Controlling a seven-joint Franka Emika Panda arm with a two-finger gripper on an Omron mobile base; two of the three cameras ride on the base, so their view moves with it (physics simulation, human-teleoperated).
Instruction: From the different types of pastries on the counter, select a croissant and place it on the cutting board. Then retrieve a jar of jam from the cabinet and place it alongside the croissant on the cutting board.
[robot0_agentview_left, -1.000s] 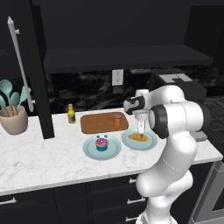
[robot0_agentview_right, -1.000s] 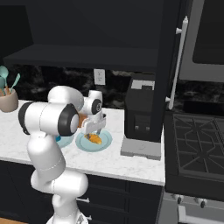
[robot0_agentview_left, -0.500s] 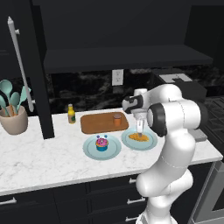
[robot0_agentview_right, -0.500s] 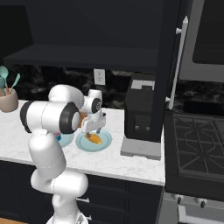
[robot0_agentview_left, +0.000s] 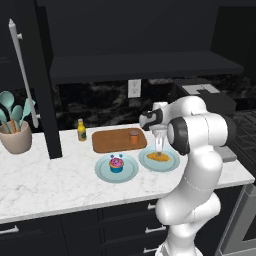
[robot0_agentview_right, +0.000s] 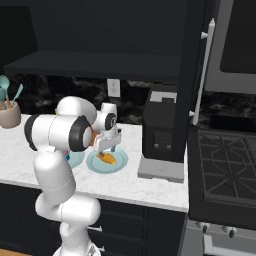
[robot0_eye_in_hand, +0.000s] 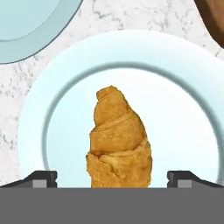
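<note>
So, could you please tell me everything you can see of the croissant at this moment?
The croissant is a small golden-orange pastry with layered, flaky-looking folds, tapering to a blunt tip at one end. It lies flat near the middle of a round pale blue plate on the white marble counter, just right of the cupcake's plate and in front of the cutting board. The gripper is right above it, jaws open, one on each side; nothing but the plate touches it.
</note>
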